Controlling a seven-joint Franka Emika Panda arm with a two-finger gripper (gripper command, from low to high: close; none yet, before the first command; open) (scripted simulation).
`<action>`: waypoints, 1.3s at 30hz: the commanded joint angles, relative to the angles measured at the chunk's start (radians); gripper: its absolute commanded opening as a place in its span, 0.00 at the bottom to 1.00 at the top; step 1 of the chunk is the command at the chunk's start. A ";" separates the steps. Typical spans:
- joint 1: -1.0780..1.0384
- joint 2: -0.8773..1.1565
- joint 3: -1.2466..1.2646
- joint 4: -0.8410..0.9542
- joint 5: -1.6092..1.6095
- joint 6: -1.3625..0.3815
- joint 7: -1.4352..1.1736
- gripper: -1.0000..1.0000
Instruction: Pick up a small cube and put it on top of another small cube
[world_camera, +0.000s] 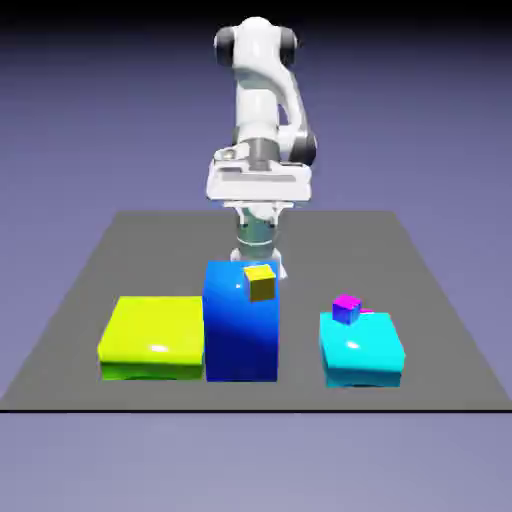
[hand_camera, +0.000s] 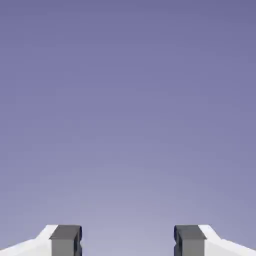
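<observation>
Nothing here carries a brand, label or any readable writing; every surface is plain colour.

Starting at the exterior view's left, a low, flat lime-yellow block (world_camera: 150, 337) lies on the dark grey table (world_camera: 90, 270), near the front edge. Just beside it on its right, and seemingly touching it, stands a tall deep-blue block (world_camera: 240, 330), the highest thing on the table. A tiny yellow cube (world_camera: 261, 282) sits at that block's top right corner, a little turned.

Behind the blue block rises the white robot arm (world_camera: 262, 110), folded high over the far side of the table. Its lower part is hidden by the blue block, but from this side the pincer itself can be made out above it.

Further right, well apart from the blue block, a low cyan block (world_camera: 362, 350) lies near the front edge. On its far left corner rests a tiny cube with a magenta top and blue sides (world_camera: 346, 308) (a thin pink sliver shows just to its right, too small to identify). I cannot pick out an all-magenta small cube with any certainty.

In the hand view the gripper (hand_camera: 127, 240) has its two grey fingertips (hand_camera: 65, 239) spread well apart with nothing between them, only blank blue-violet backdrop ahead.
</observation>
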 joint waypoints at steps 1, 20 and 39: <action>0.001 0.006 0.036 0.028 0.027 -0.030 0.011 0.50; -0.216 0.067 0.725 0.103 0.266 -0.110 0.319 0.50; -0.522 0.114 1.413 0.013 0.403 -0.012 0.662 0.50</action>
